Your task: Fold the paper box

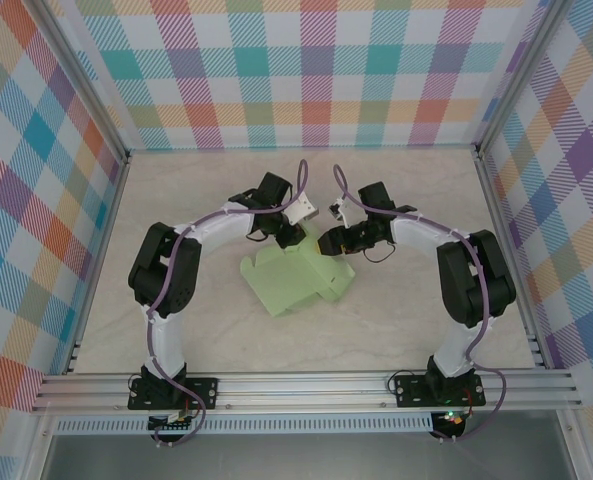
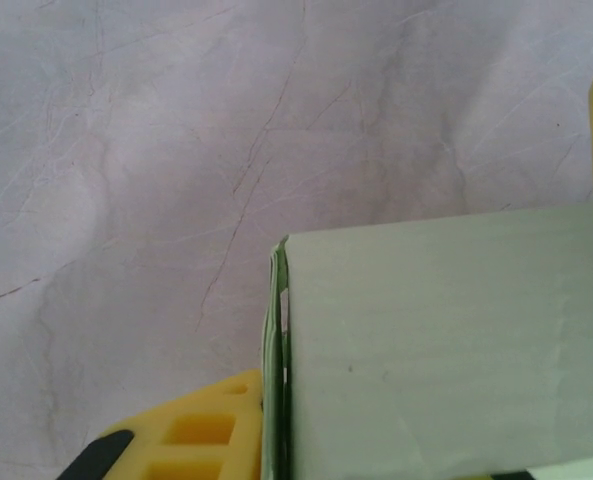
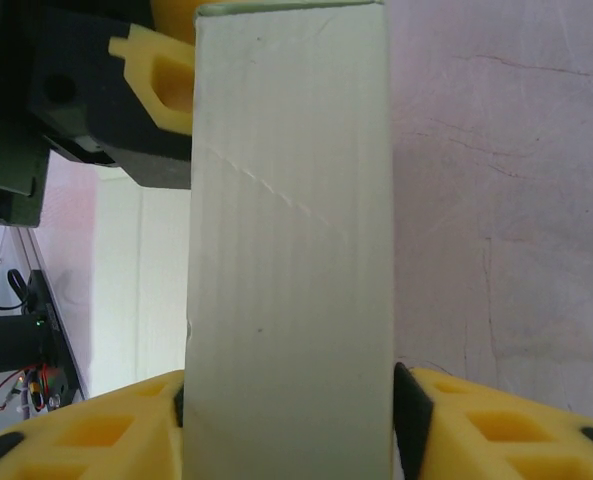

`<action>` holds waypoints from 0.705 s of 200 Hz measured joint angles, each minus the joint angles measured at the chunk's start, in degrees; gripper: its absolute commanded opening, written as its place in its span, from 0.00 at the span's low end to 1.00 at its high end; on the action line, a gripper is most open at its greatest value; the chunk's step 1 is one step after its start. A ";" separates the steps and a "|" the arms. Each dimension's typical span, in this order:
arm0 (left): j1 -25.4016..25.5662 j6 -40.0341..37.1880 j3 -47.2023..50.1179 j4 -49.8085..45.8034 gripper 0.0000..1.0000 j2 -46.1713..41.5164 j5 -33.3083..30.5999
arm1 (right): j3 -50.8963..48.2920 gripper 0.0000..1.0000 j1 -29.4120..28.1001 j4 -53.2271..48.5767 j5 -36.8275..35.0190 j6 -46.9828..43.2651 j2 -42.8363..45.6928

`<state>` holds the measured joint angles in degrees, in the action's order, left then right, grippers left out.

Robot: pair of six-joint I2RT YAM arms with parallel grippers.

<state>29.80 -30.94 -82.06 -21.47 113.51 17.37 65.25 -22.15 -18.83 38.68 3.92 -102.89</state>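
Note:
The pale green paper box (image 1: 296,280) lies partly folded in the middle of the table, one raised wall at its far edge. My left gripper (image 1: 288,240) is at that far edge. In the left wrist view one yellow finger (image 2: 191,435) rests against the box's layered edge (image 2: 276,340), and a flat panel (image 2: 446,340) hides the other finger. My right gripper (image 1: 326,243) meets the box from the right. In the right wrist view its two pads press on both sides of an upright green panel (image 3: 288,250), so the right gripper (image 3: 288,420) is shut on it.
Bare marbled tabletop (image 1: 426,200) surrounds the box, with checked walls (image 1: 306,70) on three sides. An aluminium rail (image 1: 306,385) runs along the near edge and carries both arm bases. The two grippers sit close together above the box's far side.

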 measured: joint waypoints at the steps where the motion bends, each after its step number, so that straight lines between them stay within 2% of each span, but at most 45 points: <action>1: 0.00 0.07 0.09 0.11 0.24 0.00 0.02 | 0.00 0.50 0.00 0.00 0.00 0.00 0.00; 60: -0.24 1.14 5.79 5.11 0.34 -0.35 1.01 | 0.00 0.45 0.00 -0.02 -0.68 -0.02 0.00; 116: -1.42 1.55 13.68 12.61 0.35 -4.87 1.66 | 0.00 0.44 0.00 -0.09 -0.66 -0.07 0.00; 141: -1.57 1.55 15.06 15.58 0.30 -6.38 1.46 | 0.00 0.44 0.02 -0.09 -0.66 -0.04 0.00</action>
<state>28.23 -29.39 -67.00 -5.89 107.13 18.83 65.25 -22.13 -18.92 38.02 3.88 -102.89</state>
